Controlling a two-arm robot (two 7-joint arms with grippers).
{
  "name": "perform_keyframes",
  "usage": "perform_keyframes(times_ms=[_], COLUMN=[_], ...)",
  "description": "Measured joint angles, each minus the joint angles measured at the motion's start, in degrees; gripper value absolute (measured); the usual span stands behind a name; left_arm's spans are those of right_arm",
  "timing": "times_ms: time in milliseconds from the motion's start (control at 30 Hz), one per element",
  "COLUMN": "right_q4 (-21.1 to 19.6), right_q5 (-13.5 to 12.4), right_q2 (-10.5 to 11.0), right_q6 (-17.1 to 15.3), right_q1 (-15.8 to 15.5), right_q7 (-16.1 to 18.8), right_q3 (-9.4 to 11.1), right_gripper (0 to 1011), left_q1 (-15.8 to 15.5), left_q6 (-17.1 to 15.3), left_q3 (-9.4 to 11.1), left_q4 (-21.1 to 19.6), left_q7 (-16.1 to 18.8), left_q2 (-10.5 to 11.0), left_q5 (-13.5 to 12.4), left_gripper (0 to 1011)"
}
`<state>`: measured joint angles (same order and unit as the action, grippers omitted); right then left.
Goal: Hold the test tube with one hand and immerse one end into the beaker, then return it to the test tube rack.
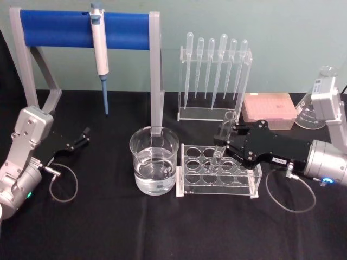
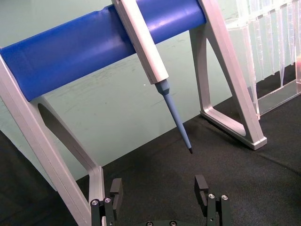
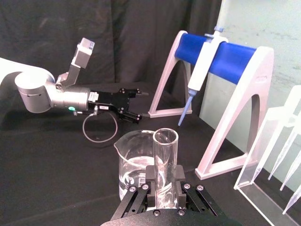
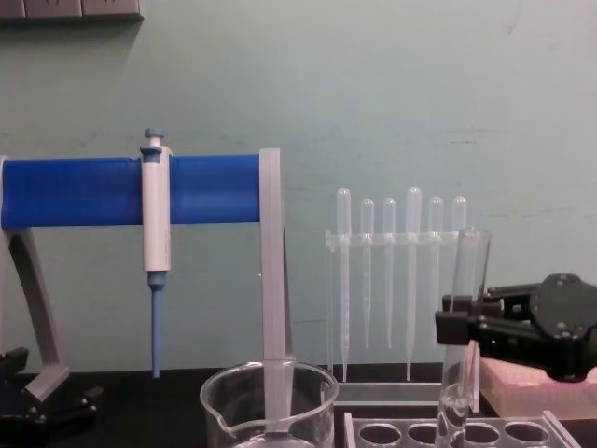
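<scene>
The test tube (image 1: pixel 223 138) stands slightly tilted with its lower end in a hole of the clear rack (image 1: pixel 219 172). My right gripper (image 1: pixel 226 136) reaches in from the right and is shut on the tube's upper half. In the right wrist view the two black fingers (image 3: pixel 150 181) press on either side of the test tube (image 3: pixel 164 155). In the chest view the test tube (image 4: pixel 462 317) rises out of the rack, with the right gripper (image 4: pixel 459 329) around it. The beaker (image 1: pixel 154 161), partly filled with water, sits just left of the rack. My left gripper (image 1: pixel 81 138) rests open at the far left.
A blue-and-white pipettor (image 1: pixel 100 49) hangs on the blue-barred stand (image 1: pixel 81 28) behind the beaker. A clear holder with several plastic pipettes (image 1: pixel 214 70) stands at the back, with a pink tip box (image 1: pixel 268 111) and a glass flask (image 1: pixel 312 114) to its right.
</scene>
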<state>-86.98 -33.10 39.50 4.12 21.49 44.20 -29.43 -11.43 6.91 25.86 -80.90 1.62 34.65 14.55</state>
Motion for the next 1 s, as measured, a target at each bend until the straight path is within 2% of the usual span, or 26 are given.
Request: perform_keyframes(times_ms=[500,1000], right_q4=[3.7,4.3], right_q5=[1.8,2.1], right_q2=[-2.5,-2.8], right_q6=[0.8,0.6], right_q1=[0.0,0.2], right_q7=[0.4,0.6], right_q3=[-1.0,-1.2], right_gripper=[241,241], left_q1=[0.0,0.0], left_q6=[0.0,0.0], left_q3=[0.0,0.0], left_q4=[0.0,0.0], left_q7=[0.0,0.0], left_q2=[0.0,0.0], left_q5=[0.0,0.0], left_gripper=[1000,1000])
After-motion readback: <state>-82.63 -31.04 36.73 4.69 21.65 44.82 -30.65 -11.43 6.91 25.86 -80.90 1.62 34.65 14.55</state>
